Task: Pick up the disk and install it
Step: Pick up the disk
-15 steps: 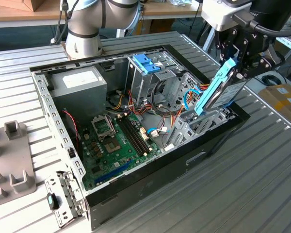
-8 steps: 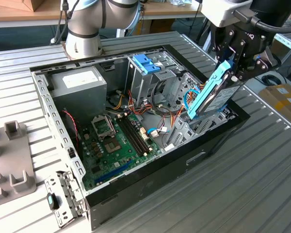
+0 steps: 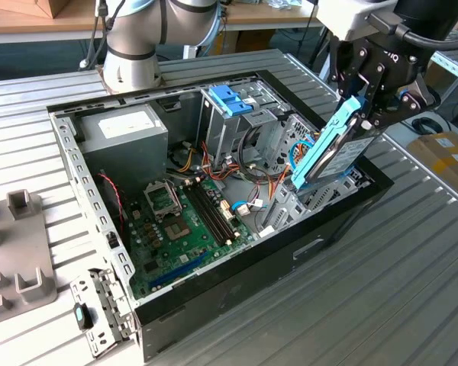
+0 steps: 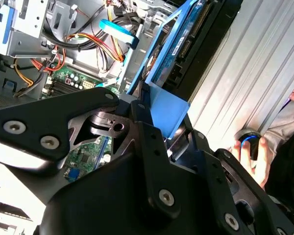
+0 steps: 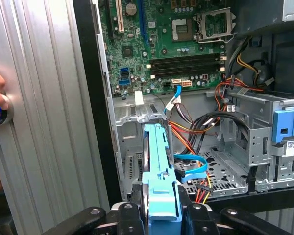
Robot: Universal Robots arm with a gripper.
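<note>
The disk (image 3: 332,149) is a silver drive in a blue plastic frame. It hangs tilted on edge over the side of the open computer case (image 3: 237,278) at the exterior view's right. Its lower end reaches down into the metal bay by the case wall. My gripper (image 3: 364,107) is shut on the disk's upper end. In the first wrist view the disk's blue frame (image 5: 159,161) runs away from the gripper (image 5: 160,215) into the bay. In the second wrist view the disk (image 4: 179,44) slants up from the black fingers (image 4: 152,142).
Inside the case lie a green motherboard (image 3: 183,229), a grey power supply box (image 3: 122,133), loose cables, and a metal drive cage with a blue latch (image 3: 229,99). The arm's base (image 3: 137,46) stands behind the case. A grey fixture (image 3: 15,252) sits at the left. A person's hand (image 4: 250,152) rests outside the case.
</note>
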